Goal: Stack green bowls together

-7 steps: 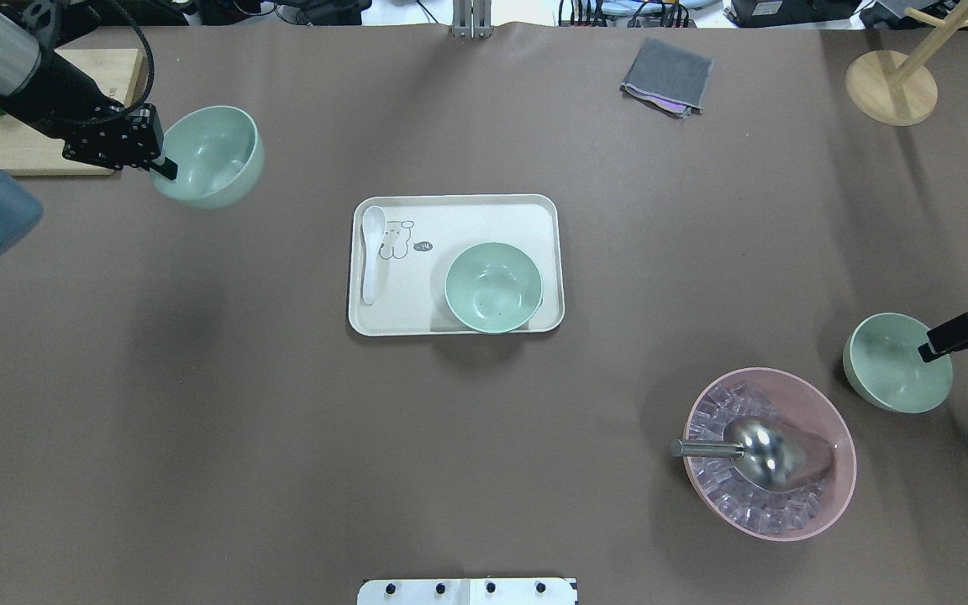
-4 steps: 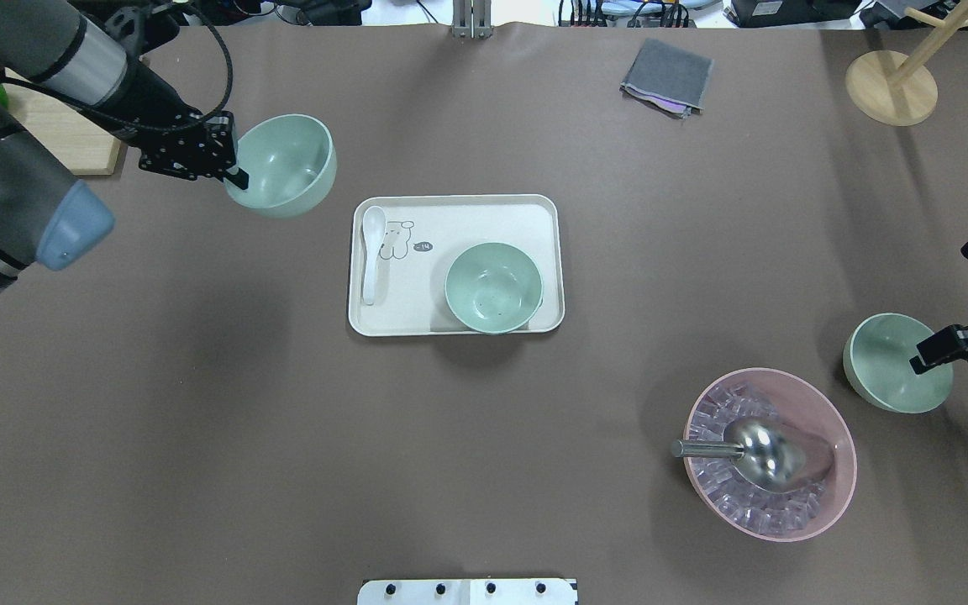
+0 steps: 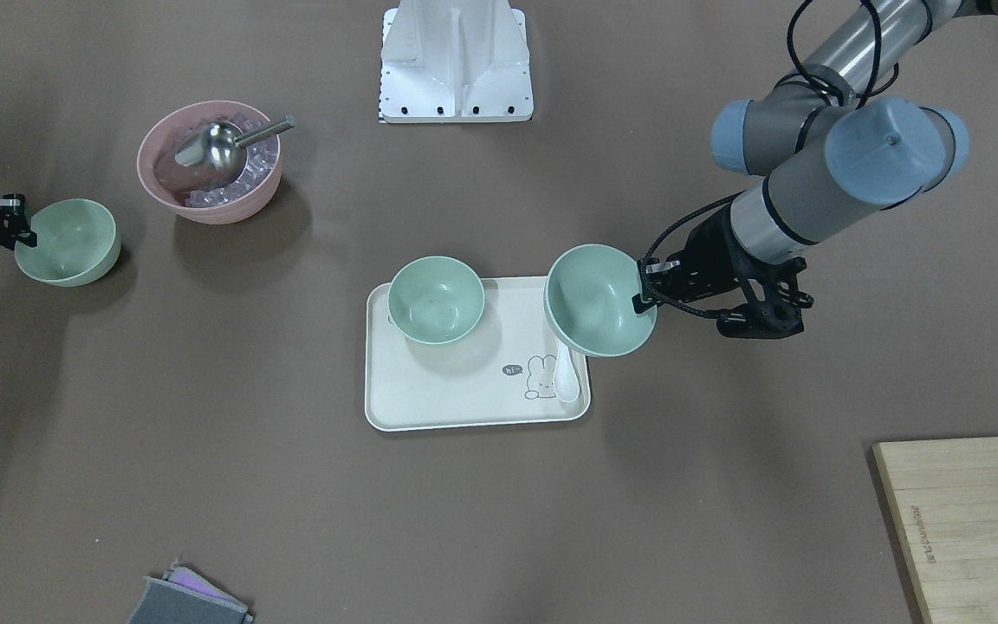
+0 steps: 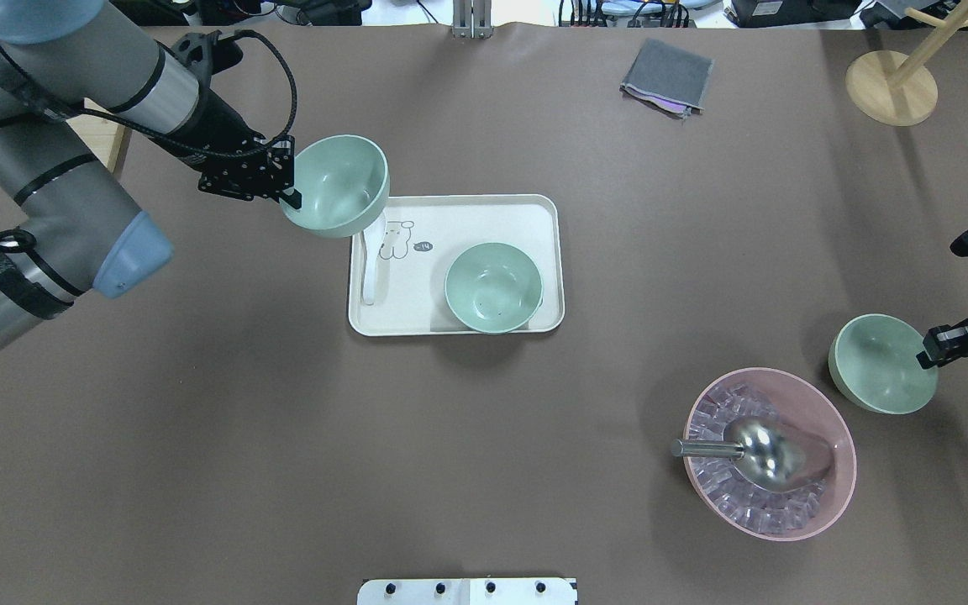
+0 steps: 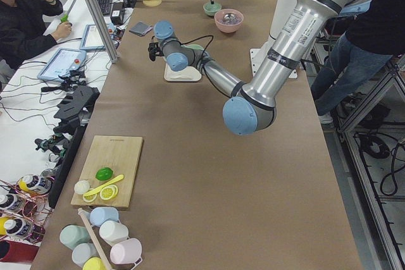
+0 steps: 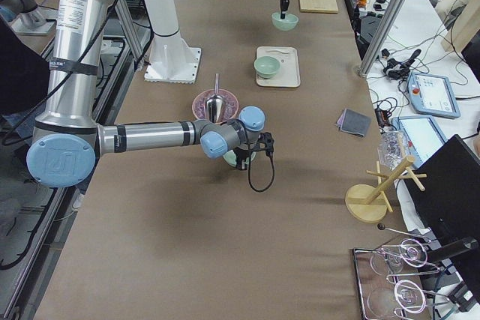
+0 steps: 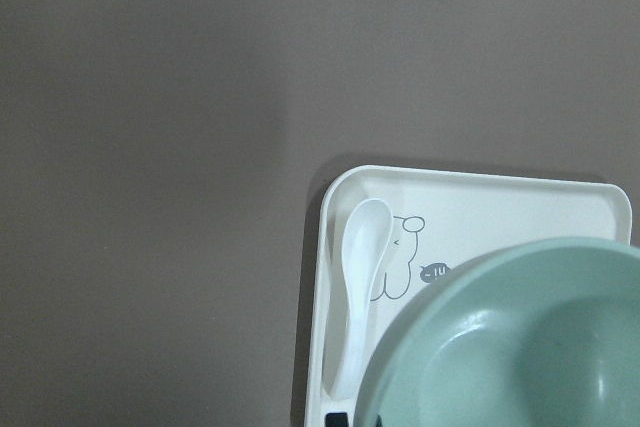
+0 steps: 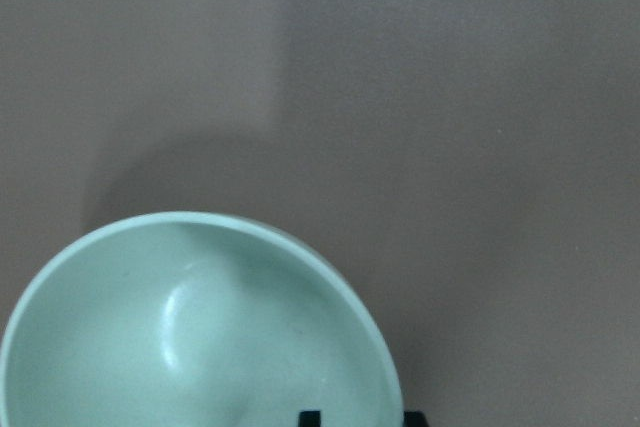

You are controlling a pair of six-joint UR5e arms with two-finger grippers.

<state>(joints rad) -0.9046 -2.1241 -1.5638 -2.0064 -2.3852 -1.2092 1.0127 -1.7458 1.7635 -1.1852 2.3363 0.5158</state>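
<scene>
Three pale green bowls show. My left gripper (image 4: 291, 198) is shut on the rim of one green bowl (image 4: 337, 185) and holds it in the air over the left end of the white tray (image 4: 484, 218). It also shows in the left wrist view (image 7: 510, 347). The second green bowl (image 4: 492, 286) sits on the tray's right half. My right gripper (image 4: 928, 356) is closing on the rim of the third green bowl (image 4: 881, 363) at the table's right, beside the pink bowl. That bowl fills the lower left of the right wrist view (image 8: 190, 327).
A white spoon (image 7: 360, 297) lies on the tray's left side, partly under the held bowl. The pink bowl (image 4: 770, 454) with ice and a metal scoop is near the front right. A grey cloth (image 4: 667, 76), a wooden stand (image 4: 891, 84) and a cutting board (image 3: 967, 520) lie at the table's edges.
My left gripper has carried its bowl to the right, from the table's far left to the tray's left end. My right gripper has shifted its bowl slightly to the left.
</scene>
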